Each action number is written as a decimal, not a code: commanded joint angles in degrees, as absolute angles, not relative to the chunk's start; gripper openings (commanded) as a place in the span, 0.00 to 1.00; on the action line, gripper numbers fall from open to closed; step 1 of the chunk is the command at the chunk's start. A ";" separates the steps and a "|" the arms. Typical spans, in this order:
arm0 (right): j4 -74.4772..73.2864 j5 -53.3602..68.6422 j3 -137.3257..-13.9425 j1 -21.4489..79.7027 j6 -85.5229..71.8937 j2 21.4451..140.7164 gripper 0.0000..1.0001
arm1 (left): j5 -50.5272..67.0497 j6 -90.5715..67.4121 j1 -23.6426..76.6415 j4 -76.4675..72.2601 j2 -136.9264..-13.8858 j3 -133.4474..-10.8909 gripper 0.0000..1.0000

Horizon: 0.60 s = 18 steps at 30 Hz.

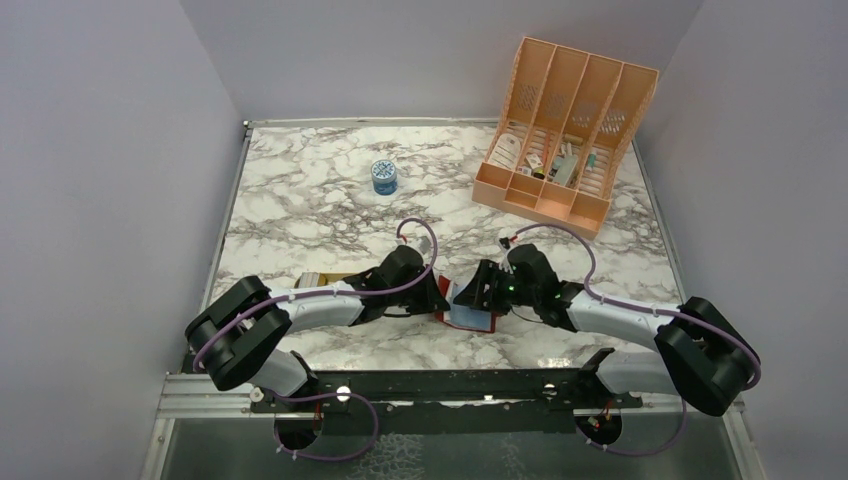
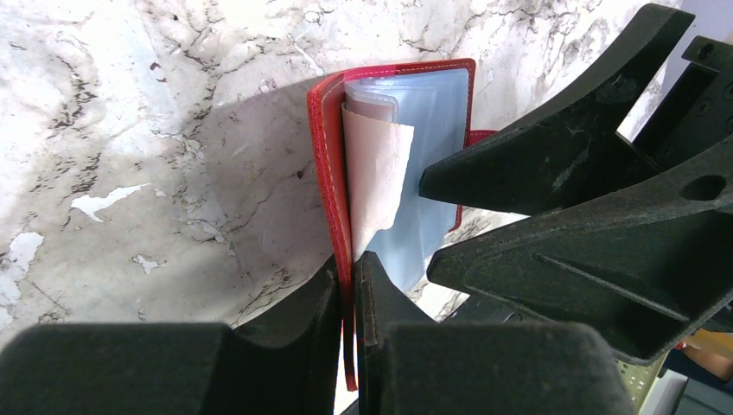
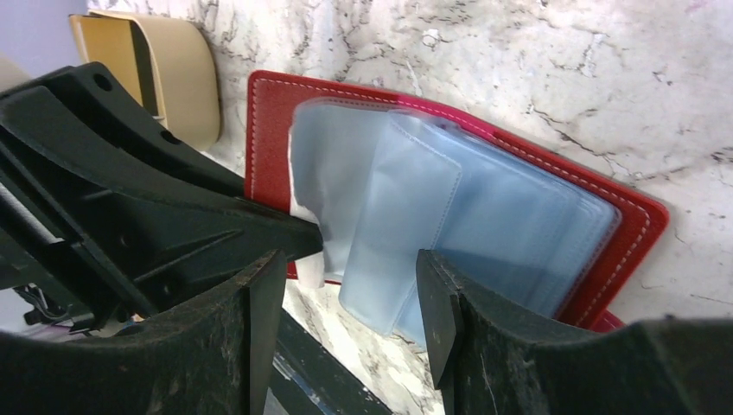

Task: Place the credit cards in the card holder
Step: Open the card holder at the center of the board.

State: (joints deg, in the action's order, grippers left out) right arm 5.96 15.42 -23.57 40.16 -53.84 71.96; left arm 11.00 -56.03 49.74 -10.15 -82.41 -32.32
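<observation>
Left jaws are clamped tight on the red cover of the card holder (image 2: 327,173), pinching its near edge. Right jaws stand wide apart, straddling the loose pale blue pockets (image 3: 406,207) without squeezing them.

The marble-patterned desk (image 1: 300,200) carries everything. Up at its far right corner stands the peach slotted organizer (image 1: 565,130), tall dividers at the back and low compartments in front. Small odds and ends lie in the slots behind those, and their labels are too small to read.

Near the front edge, left of centre, sits the shallow tan tray (image 1: 320,281), half hidden behind the left arm, so its contents can't be made out. The right wrist view catches its rounded tan wall (image 3: 177,78) just beyond the holder.

The card holder (image 1: 470,318) itself lies open at the middle of the front edge, between the two arms, with the clear blue sleeves fanned upward. A pale beige slip (image 2: 376,173) curls out of the sleeves beside the spine.

Toward the far edge, near its middle, stands a small blue-and-white tub (image 1: 384,176), print unreadable.
</observation>
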 commanded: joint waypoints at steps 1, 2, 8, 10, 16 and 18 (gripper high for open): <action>10.79 17.42 -22.33 40.25 -54.87 71.19 0.58 | 10.28 -56.25 50.52 -11.35 -82.95 -31.99 0.12; 11.28 17.55 -22.25 40.25 -55.10 71.31 0.58 | 10.24 -56.25 50.55 -11.33 -82.93 -31.98 0.12; 16.76 19.63 -20.49 40.25 -57.14 72.28 0.58 | 9.85 -56.50 50.79 -11.66 -83.18 -31.83 0.12; 18.75 20.45 -20.00 40.23 -57.91 72.50 0.58 | 9.84 -56.68 50.87 -11.78 -83.41 -31.72 0.12; 25.06 22.17 -18.15 40.25 -60.06 72.17 0.58 | 9.51 -57.66 51.07 -12.28 -83.44 -31.08 0.14; 27.12 22.64 -17.50 40.25 -60.90 72.31 0.58 | 9.41 -58.08 51.15 -12.64 -83.05 -30.65 0.14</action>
State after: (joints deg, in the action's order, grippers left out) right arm 19.40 20.21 -18.94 40.16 -58.57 72.12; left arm 10.92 -56.90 50.74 -11.09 -82.89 -32.23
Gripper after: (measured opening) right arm 0.579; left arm 0.134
